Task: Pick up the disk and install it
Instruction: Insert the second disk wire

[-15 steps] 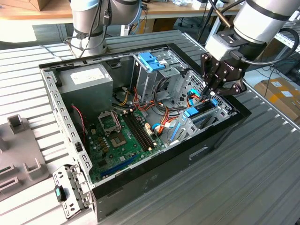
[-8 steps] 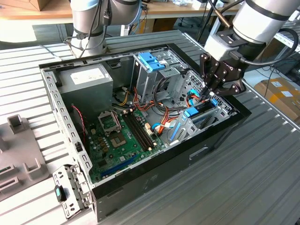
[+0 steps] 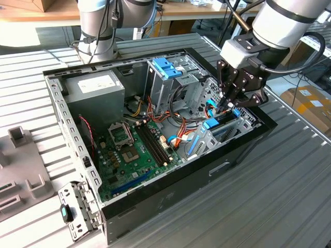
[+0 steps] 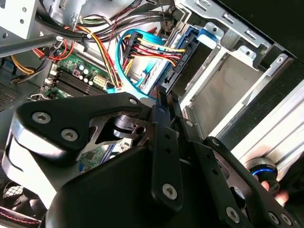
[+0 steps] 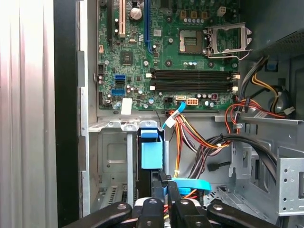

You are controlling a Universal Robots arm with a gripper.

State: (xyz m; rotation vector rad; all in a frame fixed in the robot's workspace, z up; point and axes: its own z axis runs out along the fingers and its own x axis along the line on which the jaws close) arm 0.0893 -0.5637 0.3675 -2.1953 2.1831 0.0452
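This was a robotics lab or workshop bench set up for computer assembly. An opened desktop computer case lay on its side on a ribbed aluminium worktable, its green motherboard and grey power supply exposed. Behind the case stood the grey base of a robot arm, bolted near the table's far edge. Beyond that base ran a wooden bench. Off the case's end, at the exterior view's right, cardboard boxes sat below table level. Beside the case, at the exterior view's left, lay a grey plastic fixture.
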